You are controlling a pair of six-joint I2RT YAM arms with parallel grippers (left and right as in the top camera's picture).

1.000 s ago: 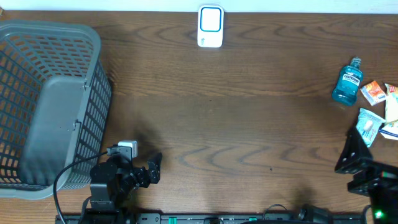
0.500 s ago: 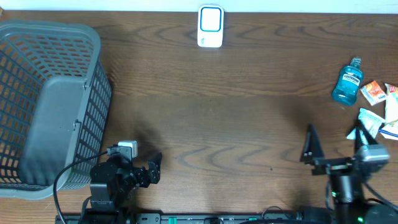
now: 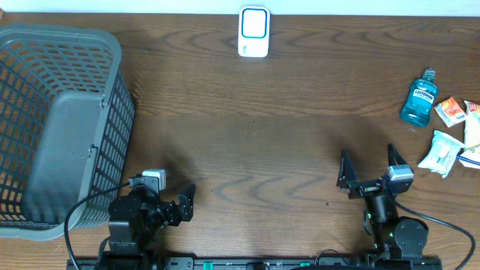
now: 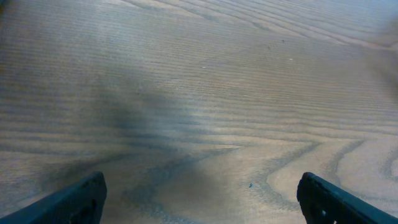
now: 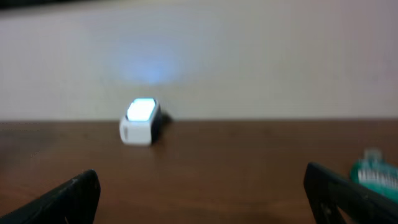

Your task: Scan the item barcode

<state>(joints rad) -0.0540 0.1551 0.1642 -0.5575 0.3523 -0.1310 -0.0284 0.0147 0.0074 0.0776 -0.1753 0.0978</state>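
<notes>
1. Brown wood bench [image 3: 247, 127]; grey slatted basket [image 3: 60, 120] at its left end.
2. White barcode scanner [image 3: 253, 32] upright at the back edge, centre. In the right wrist view it shows blurred with a lit face [image 5: 140, 121].
3. Items to scan are clustered at the right edge: blue mouthwash bottle [image 3: 418, 97] lying down, orange box [image 3: 450, 111] just beside it, white packet [image 3: 441, 154] nearer the front. None is touched by either arm.
4. Left gripper [image 3: 184, 204] low at the front left, beside the basket. Fingers spread wide over bare wood [image 4: 202, 202], holding nothing.
5. Right gripper [image 3: 369, 166] at the front right, pointing toward the back, fingers wide apart and empty [image 5: 205, 193]. The bottle shows at the right edge of the right wrist view [image 5: 376, 171], far beyond the right finger.
</notes>
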